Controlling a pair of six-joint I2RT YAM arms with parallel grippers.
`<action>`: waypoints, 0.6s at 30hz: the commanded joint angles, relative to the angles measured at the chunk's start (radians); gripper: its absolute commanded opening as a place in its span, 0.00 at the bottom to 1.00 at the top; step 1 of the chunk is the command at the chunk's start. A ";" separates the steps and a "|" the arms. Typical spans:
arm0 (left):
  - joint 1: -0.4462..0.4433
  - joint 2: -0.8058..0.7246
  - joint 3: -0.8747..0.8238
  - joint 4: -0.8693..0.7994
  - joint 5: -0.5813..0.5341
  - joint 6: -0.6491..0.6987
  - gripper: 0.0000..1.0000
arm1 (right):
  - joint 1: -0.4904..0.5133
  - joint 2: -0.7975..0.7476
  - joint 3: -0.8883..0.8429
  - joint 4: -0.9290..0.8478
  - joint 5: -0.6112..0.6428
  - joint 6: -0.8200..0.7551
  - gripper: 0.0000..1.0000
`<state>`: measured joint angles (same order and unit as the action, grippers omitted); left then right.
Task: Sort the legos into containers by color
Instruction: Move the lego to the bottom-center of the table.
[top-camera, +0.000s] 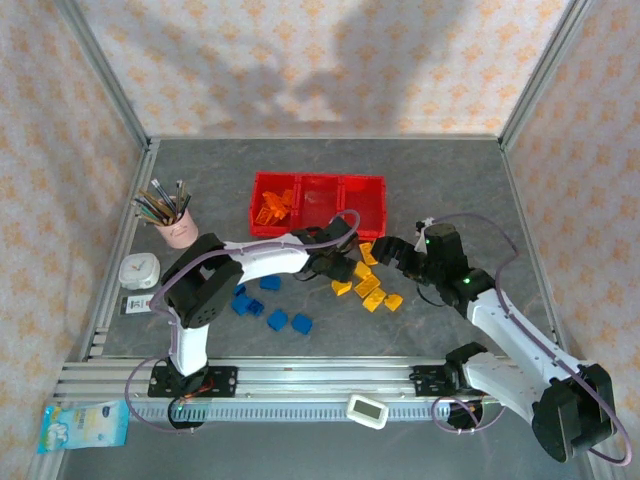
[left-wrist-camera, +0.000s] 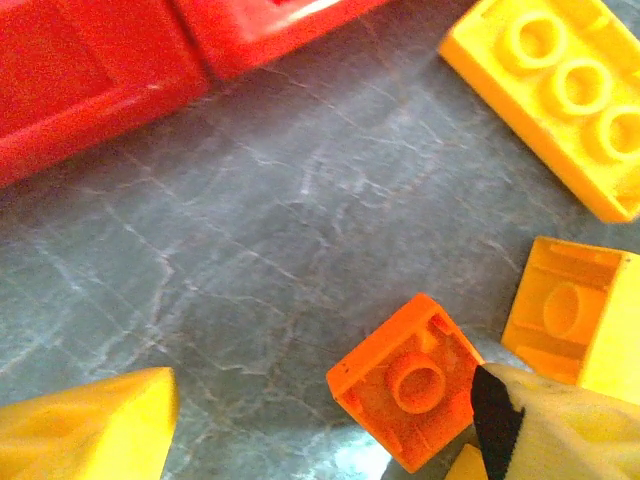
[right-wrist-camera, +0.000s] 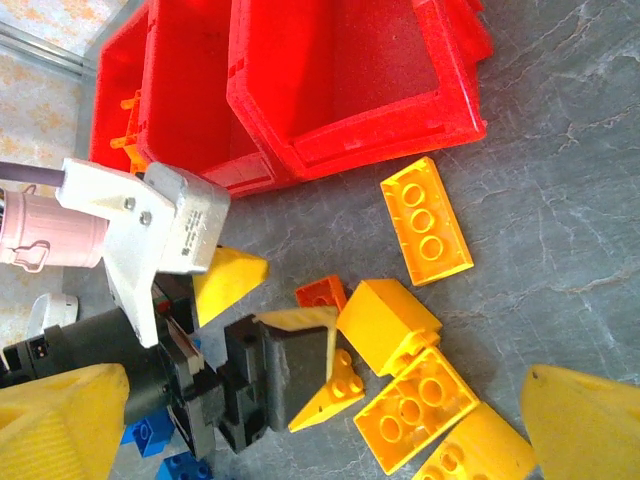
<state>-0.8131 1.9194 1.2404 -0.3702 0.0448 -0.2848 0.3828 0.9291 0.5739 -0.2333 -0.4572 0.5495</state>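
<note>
My left gripper is open just above the table. A small orange lego lies upside down between its yellow fingers, close against the right one. The same orange lego appears in the right wrist view beside the left gripper's fingers. Yellow legos lie clustered just right of it, and blue legos lie to the left. The red containers stand behind, with orange pieces in the left bin. My right gripper hangs open over the yellow cluster, holding nothing.
A pink pencil cup and a white timer stand at the left edge. A long yellow brick and an upturned yellow brick lie close to the left gripper. The two grippers are near each other.
</note>
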 joint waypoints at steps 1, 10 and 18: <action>-0.026 -0.005 -0.033 -0.063 0.005 0.049 0.81 | -0.007 -0.001 -0.006 0.007 -0.010 0.007 1.00; -0.026 -0.004 0.000 -0.023 0.067 0.061 0.84 | -0.008 0.000 -0.001 0.009 -0.015 0.008 1.00; -0.031 -0.040 -0.003 -0.005 0.102 0.028 0.86 | -0.010 0.007 0.001 0.012 -0.016 0.006 1.00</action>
<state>-0.8314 1.9194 1.2373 -0.3702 0.1204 -0.2440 0.3820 0.9329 0.5739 -0.2321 -0.4717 0.5495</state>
